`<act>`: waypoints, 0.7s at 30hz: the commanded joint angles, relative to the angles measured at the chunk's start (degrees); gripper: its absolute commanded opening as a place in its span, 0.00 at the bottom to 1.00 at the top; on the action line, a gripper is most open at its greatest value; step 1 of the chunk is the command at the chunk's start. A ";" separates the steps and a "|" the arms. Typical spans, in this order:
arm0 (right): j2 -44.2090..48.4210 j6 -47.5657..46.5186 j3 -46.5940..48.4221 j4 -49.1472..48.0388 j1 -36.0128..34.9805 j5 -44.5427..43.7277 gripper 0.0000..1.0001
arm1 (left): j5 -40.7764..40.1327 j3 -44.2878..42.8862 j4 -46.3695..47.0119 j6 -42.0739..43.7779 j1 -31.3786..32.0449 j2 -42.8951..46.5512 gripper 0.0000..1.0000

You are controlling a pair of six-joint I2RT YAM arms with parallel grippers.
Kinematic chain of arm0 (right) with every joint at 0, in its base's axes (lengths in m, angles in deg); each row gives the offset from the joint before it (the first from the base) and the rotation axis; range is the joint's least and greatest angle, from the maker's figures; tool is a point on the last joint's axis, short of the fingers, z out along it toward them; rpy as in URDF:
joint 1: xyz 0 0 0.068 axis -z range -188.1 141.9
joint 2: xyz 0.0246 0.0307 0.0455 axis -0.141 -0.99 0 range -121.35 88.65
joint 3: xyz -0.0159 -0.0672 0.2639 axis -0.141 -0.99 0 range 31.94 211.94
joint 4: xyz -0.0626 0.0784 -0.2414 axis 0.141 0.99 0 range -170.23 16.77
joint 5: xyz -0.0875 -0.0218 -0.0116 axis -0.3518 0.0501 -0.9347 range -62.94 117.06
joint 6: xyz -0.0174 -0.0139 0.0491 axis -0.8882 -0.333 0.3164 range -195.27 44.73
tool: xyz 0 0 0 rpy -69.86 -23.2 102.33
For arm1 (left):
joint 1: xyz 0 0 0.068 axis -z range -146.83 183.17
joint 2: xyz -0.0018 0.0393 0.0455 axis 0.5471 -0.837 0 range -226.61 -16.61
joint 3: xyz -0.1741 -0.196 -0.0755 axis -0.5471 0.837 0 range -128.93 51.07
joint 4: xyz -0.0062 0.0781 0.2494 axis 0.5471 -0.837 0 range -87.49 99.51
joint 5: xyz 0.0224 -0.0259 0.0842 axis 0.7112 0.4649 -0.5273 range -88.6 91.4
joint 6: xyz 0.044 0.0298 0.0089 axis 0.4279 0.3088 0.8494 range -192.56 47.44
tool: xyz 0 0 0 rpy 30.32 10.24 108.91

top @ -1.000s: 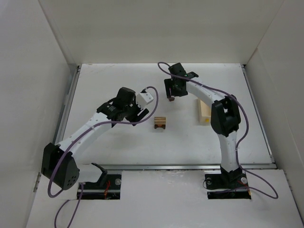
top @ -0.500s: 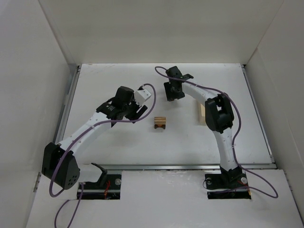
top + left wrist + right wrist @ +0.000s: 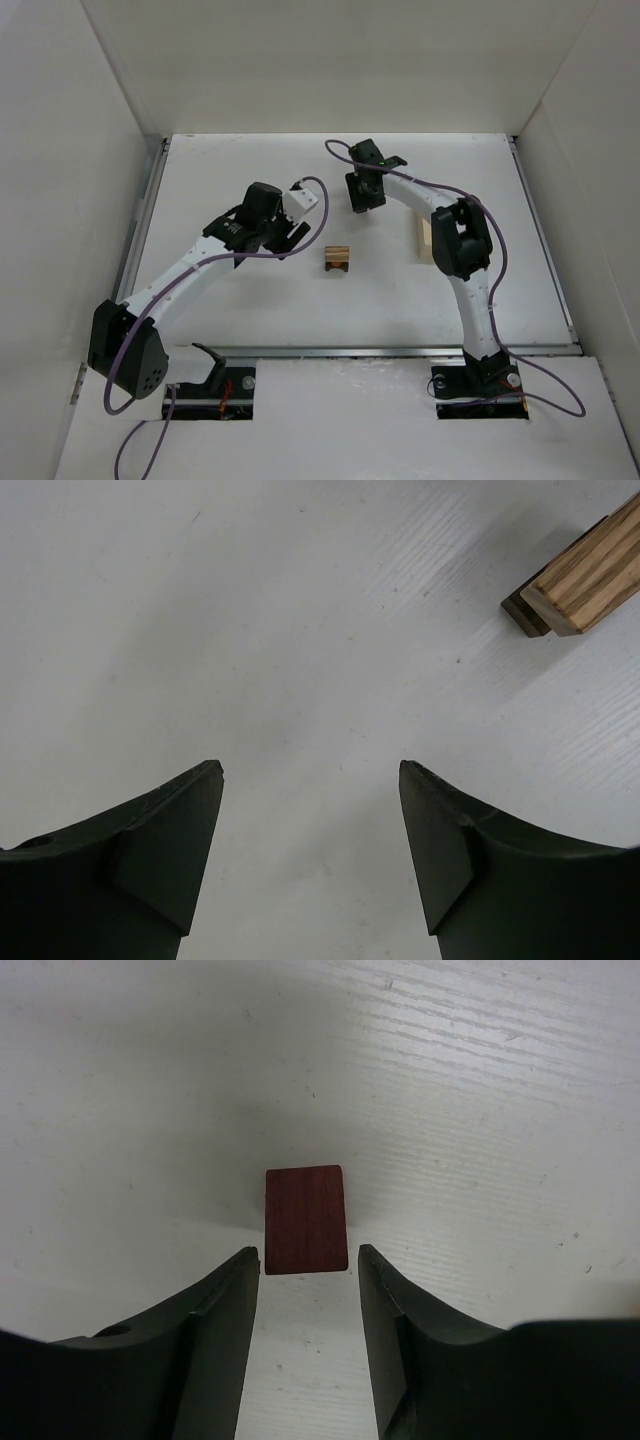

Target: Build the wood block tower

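Right hand (image 3: 308, 1251) is spread around a red block (image 3: 306, 1218), not pinching it; left hand (image 3: 310, 767) gapes empty. Tower (image 3: 338, 260) looks barely begun; this block awaits stacking.

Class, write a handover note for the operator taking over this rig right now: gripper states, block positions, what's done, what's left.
Left gripper: open, empty, over bare table beside the wood block tower.
Right gripper: open, fingers either side of the reddish-brown block lying on the table, small gaps both sides, not gripped.
Done: tower has a tan block on a dark block.
Left: likely close on the reddish-brown block, carry it over, set it on top.
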 commanded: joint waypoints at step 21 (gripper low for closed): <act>3.24 2.39 9.65 6.44 1.79 7.10 0.03 | -2.51 0.02 1.41 1.60 -0.13 -0.25 0.67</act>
